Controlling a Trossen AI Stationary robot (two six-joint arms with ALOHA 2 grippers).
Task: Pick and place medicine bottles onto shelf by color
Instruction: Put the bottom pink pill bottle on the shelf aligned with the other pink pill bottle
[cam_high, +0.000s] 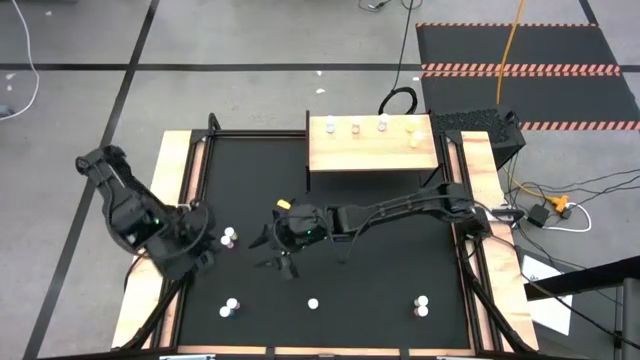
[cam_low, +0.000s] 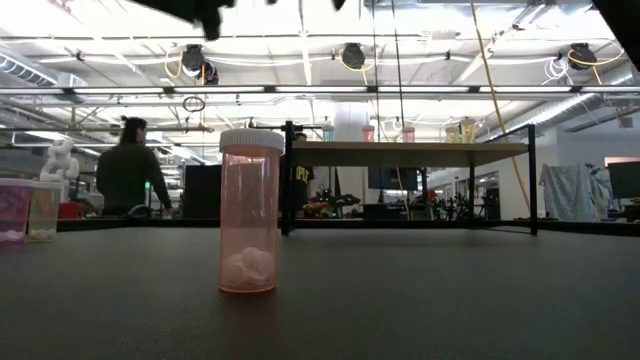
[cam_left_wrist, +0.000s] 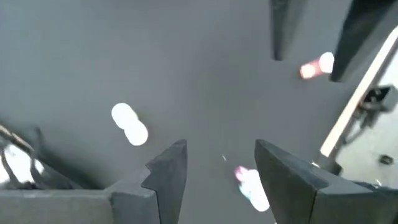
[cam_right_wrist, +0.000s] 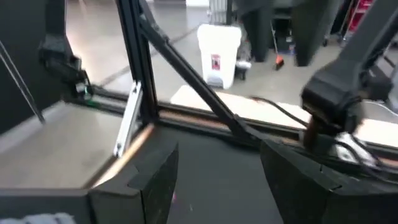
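Observation:
The shelf (cam_high: 370, 150) stands at the table's far side with several medicine bottles (cam_high: 382, 125) upright on its top. More bottles stand on the black table: two near the left arm (cam_high: 228, 237) and five along the near edge (cam_high: 231, 307), (cam_high: 313, 303), (cam_high: 422, 305). The low view shows an orange bottle (cam_low: 248, 212) up close. My left gripper (cam_high: 200, 250) hangs open, pointing down over the table's left side, a pale pink bottle (cam_left_wrist: 252, 186) below it beside one finger. My right gripper (cam_high: 272, 240) is open, level, at mid-table, pointing left, with nothing between its fingers.
The table's black frame post and pale wooden edge strip (cam_right_wrist: 134, 118) lie ahead of my right gripper. A person (cam_low: 128, 165) stands in the room beyond the table. Cables and a box (cam_high: 545, 210) lie on the floor to the right.

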